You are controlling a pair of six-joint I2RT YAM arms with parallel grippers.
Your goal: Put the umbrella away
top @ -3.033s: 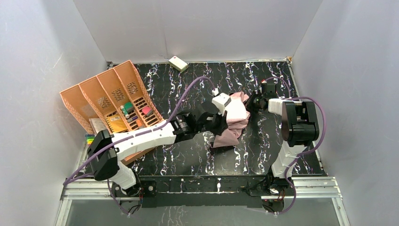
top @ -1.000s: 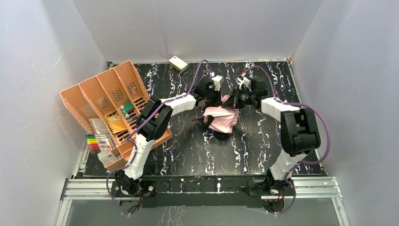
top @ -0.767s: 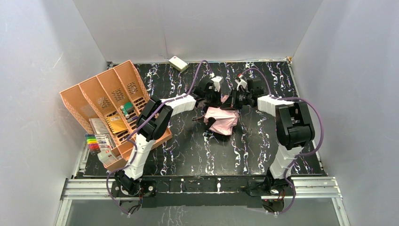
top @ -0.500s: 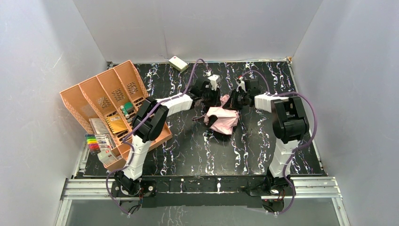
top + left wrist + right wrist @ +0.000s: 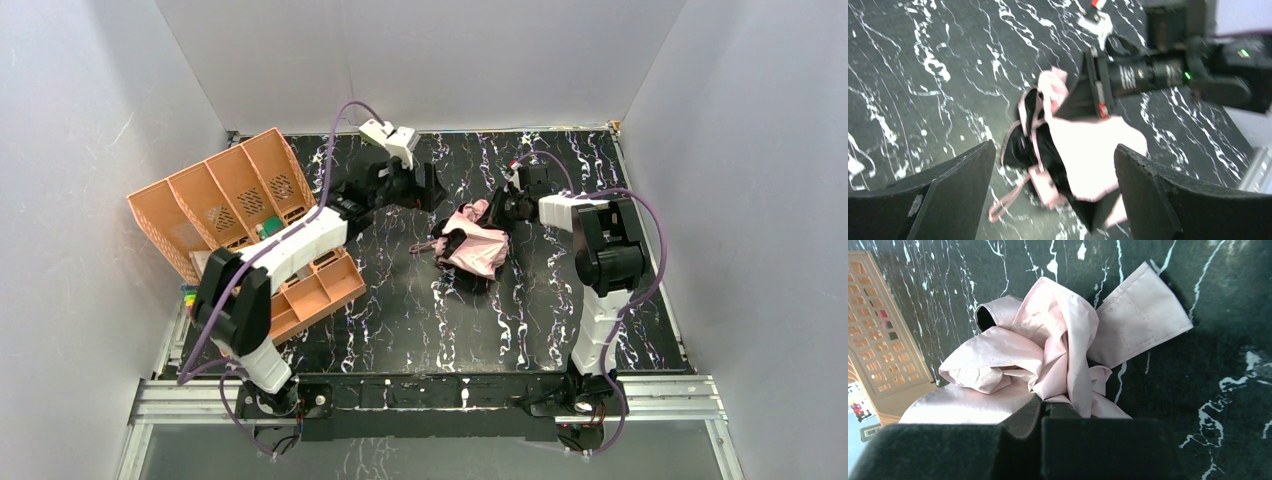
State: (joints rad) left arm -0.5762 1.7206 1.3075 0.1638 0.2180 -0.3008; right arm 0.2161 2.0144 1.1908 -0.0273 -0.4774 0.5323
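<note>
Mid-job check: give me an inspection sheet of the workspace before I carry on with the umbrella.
Surface: black marbled tabletop; no spills seen.
Job's things: umbrella lying crumpled mid-table, pink fabric bunched, strap loose.
Clutter: orange organiser at the left side, small items in its compartments.
Grippers: left gripper open above the table, off the umbrella, holding nothing; right gripper shut on the umbrella's pink fabric.
Cables: purple cable loops over the left arm and another over the right; neither lies on the umbrella.
Surroundings: white walls on three sides; metal rail along the near edge.
</note>
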